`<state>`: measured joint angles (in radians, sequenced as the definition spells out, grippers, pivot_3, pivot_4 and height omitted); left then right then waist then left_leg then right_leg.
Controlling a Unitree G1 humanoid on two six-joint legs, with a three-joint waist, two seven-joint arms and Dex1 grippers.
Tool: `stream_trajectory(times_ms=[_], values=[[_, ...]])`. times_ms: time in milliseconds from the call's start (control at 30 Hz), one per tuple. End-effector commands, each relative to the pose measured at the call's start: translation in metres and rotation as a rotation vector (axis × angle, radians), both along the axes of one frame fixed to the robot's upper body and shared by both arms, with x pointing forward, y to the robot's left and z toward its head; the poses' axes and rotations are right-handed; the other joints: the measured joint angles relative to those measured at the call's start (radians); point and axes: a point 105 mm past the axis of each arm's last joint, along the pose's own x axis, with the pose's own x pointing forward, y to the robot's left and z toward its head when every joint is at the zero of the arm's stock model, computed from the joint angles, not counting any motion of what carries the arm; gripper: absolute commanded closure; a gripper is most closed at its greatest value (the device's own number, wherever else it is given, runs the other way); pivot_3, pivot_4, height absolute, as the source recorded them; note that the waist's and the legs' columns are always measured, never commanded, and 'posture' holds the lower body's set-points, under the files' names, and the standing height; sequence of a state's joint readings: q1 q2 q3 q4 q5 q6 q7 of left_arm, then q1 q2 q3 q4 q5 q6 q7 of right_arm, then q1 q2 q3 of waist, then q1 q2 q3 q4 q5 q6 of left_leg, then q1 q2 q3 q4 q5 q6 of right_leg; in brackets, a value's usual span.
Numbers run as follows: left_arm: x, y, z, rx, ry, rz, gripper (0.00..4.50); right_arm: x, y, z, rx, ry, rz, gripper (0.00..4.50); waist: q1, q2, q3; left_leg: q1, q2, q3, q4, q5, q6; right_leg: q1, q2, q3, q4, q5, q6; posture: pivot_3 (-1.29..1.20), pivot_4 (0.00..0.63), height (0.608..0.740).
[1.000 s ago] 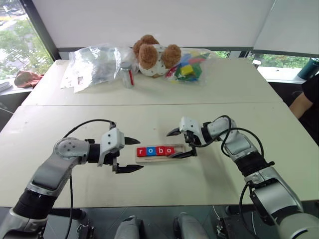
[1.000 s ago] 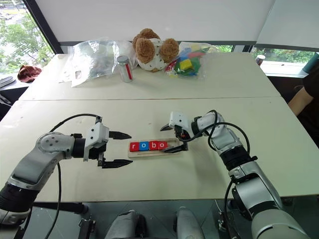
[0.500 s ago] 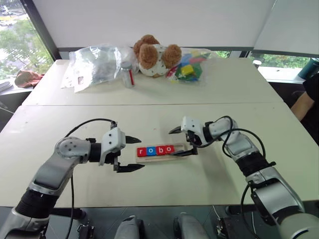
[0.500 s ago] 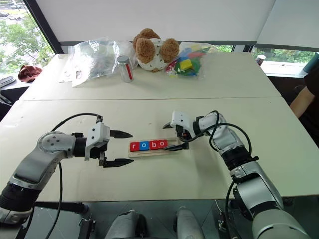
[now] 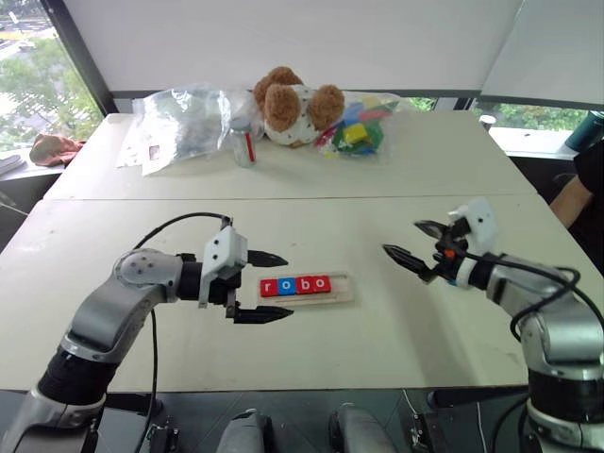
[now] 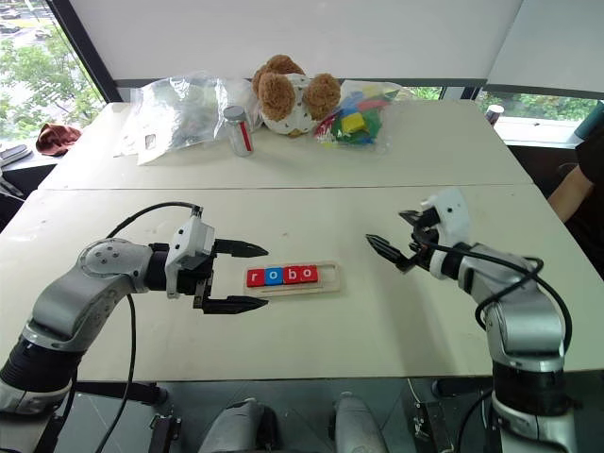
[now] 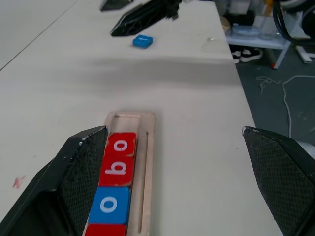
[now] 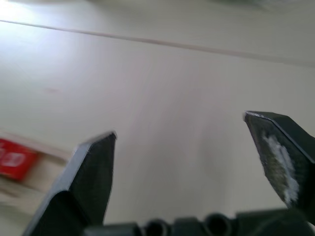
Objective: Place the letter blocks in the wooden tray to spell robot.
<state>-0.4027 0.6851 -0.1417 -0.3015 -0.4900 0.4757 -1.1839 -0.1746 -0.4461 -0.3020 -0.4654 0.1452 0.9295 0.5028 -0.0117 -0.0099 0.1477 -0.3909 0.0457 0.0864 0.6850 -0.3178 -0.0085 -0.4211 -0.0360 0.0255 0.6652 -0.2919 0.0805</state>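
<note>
Both arms reach inward — left gripper (image 5: pixel 269 286) and right gripper (image 5: pixel 415 243) spread wide, empty.

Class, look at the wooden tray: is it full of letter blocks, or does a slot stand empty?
Not full. The wooden tray holds four letter blocks reading r, o, b, o; its right end slot is bare wood.

blurred: red block (image 8: pixel 14 158) | cut off: wooden tray (image 7: pixel 129 191)
</note>
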Motion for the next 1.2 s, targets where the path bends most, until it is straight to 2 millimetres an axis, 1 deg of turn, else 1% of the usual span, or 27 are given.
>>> stream_trajectory(times_ms=[33, 133, 233, 333, 500, 533, 600, 667, 733, 767, 867, 900, 933, 1000, 1033, 1133, 1200], values=[[0.000, -0.009, 0.001, 0.008, -0.023, -0.060, 0.00, -0.006, -0.026, -0.001, -0.029, -0.029, -0.319, 0.05, -0.005, 0.000, 0.000, 0.000, 0.000, 0.001, 0.000, 0.000, 0.000, 0.000, 0.001, 0.001, 0.000, 0.000, 0.000, 0.00, 0.150, 0.740], [0.002, -0.013, 0.000, 0.015, -0.036, -0.081, 0.00, -0.012, -0.028, -0.015, -0.017, 0.029, -0.447, 0.05, -0.007, 0.000, 0.000, 0.000, -0.001, 0.001, 0.000, 0.001, -0.002, -0.002, 0.003, 0.002, 0.001, 0.000, 0.000, 0.00, 0.150, 0.740], [0.006, -0.014, 0.002, 0.009, -0.046, -0.081, 0.00, -0.016, -0.026, -0.028, 0.031, 0.083, -0.547, 0.05, -0.005, 0.000, 0.000, 0.000, 0.000, 0.000, -0.001, 0.002, -0.003, -0.002, 0.005, 0.002, 0.001, 0.000, 0.000, 0.00, 0.150, 0.740], [0.008, -0.014, 0.002, 0.011, -0.054, -0.074, 0.00, -0.015, -0.027, -0.037, 0.046, 0.118, -0.596, 0.05, -0.005, 0.000, 0.000, -0.001, 0.000, 0.000, -0.001, 0.001, -0.002, -0.003, 0.005, 0.002, 0.000, 0.000, 0.000, 0.00, 0.150, 0.740], [0.010, -0.013, 0.002, 0.015, -0.064, -0.052, 0.00, -0.013, -0.040, -0.045, 0.040, 0.137, -0.653, 0.05, -0.005, 0.000, 0.000, -0.001, 0.000, 0.000, -0.001, 0.001, -0.001, -0.003, 0.005, 0.003, 0.000, 0.000, 0.000, 0.00, 0.150, 0.740], [0.010, -0.012, 0.001, 0.014, -0.064, -0.049, 0.00, -0.012, -0.041, -0.045, 0.039, 0.139, -0.655, 0.28, -0.004, 0.000, 0.000, -0.001, 0.000, 0.000, -0.001, 0.001, -0.001, -0.003, 0.005, 0.003, 0.000, 0.000, 0.000, 0.00, 0.150, 0.740], [0.009, -0.011, 0.000, 0.014, -0.062, -0.042, 0.00, -0.013, -0.041, -0.047, 0.046, 0.145, -0.658, 0.91, -0.004, 0.000, 0.000, -0.001, 0.000, 0.000, -0.001, 0.001, -0.001, -0.003, 0.005, 0.003, 0.000, 0.000, 0.000, 0.00, 0.150, 0.740], [0.009, -0.010, -0.001, 0.015, -0.062, -0.032, 0.00, -0.015, -0.041, -0.050, 0.053, 0.163, -0.669, 1.83, -0.002, 0.000, 0.000, -0.001, 0.000, 0.000, -0.001, 0.001, -0.001, -0.003, 0.005, 0.003, 0.000, 0.000, 0.000, 0.00, 0.150, 0.740], [0.010, -0.009, -0.001, 0.015, -0.062, -0.024, 0.00, -0.016, -0.042, -0.050, 0.044, 0.166, -0.669, 3.03, -0.002, 0.000, 0.000, -0.001, 0.000, 0.000, -0.001, 0.001, -0.001, -0.003, 0.005, 0.003, 0.000, 0.000, 0.000, 0.00, 0.150, 0.740], [0.010, -0.008, -0.002, 0.017, -0.063, -0.022, 0.00, -0.016, -0.041, -0.050, 0.039, 0.169, -0.668, 3.37, -0.001, 0.000, 0.000, -0.001, 0.000, 0.000, -0.001, 0.001, -0.001, -0.002, 0.005, 0.003, 0.000, 0.000, 0.000, 0.00, 0.150, 0.740], [0.012, -0.007, -0.002, 0.019, -0.066, -0.016, 0.00, -0.013, -0.039, -0.048, 0.029, 0.168, -0.651, 3.35, -0.002, 0.000, -0.001, -0.001, 0.000, 0.000, -0.001, 0.001, -0.001, -0.002, 0.004, 0.003, 0.000, 0.000, 0.000, 0.00, 0.150, 0.740], [0.012, -0.007, -0.002, 0.020, -0.066, -0.014, 0.00, -0.010, -0.033, -0.045, 0.021, 0.164, -0.616, 3.35, -0.002, 0.000, -0.001, -0.001, 0.000, 0.000, -0.001, 0.001, -0.001, -0.002, 0.004, 0.003, 0.000, 0.000, 0.000, 0.00, 0.150, 0.740], [0.013, -0.006, -0.003, 0.025, -0.066, -0.010, 0.00, -0.007, -0.015, -0.041, 0.037, 0.176, -0.521, 3.35, -0.002, 0.000, -0.001, -0.001, 0.000, 0.000, -0.001, 0.001, -0.001, -0.002, 0.004, 0.003, 0.000, 0.000, 0.000, 0.00, 0.150, 0.740], [0.013, -0.002, -0.004, 0.036, -0.062, -0.005, 0.00, -0.006, 0.014, -0.029, 0.058, 0.175, -0.381, 3.35, -0.004, 0.000, 0.000, -0.001, 0.000, 0.000, -0.001, 0.001, -0.001, -0.002, 0.004, 0.003, 0.000, 0.000, 0.000, 0.00, 0.150, 0.740], [0.014, -0.001, -0.005, 0.040, -0.060, -0.003, 0.00, -0.007, 0.025, -0.026, 0.074, 0.180, -0.336, 3.35, -0.008, 0.000, 0.000, -0.001, 0.000, 0.000, -0.001, 0.001, -0.001, -0.002, 0.005, 0.003, 0.000, 0.000, 0.000, 0.00, 0.150, 0.740], [0.015, 0.001, -0.007, 0.049, -0.059, 0.004, 0.00, -0.012, 0.041, -0.024, 0.079, 0.199, -0.287, 3.35, -0.009, 0.000, 0.000, -0.001, 0.002, -0.001, -0.002, 0.001, -0.001, -0.003, 0.007, 0.003, 0.000, 0.000, 0.000, 0.00, 0.150, 0.740], [0.016, 0.002, -0.009, 0.054, -0.060, 0.010, 0.00, -0.015, 0.056, -0.029, 0.102, 0.226, -0.254, 3.35, -0.006, 0.000, 0.000, -0.001, 0.002, -0.001, -0.002, 0.001, -0.001, -0.003, 0.007, 0.002, 0.000, 0.000, -0.001, 0.00, 0.150, 0.740]])
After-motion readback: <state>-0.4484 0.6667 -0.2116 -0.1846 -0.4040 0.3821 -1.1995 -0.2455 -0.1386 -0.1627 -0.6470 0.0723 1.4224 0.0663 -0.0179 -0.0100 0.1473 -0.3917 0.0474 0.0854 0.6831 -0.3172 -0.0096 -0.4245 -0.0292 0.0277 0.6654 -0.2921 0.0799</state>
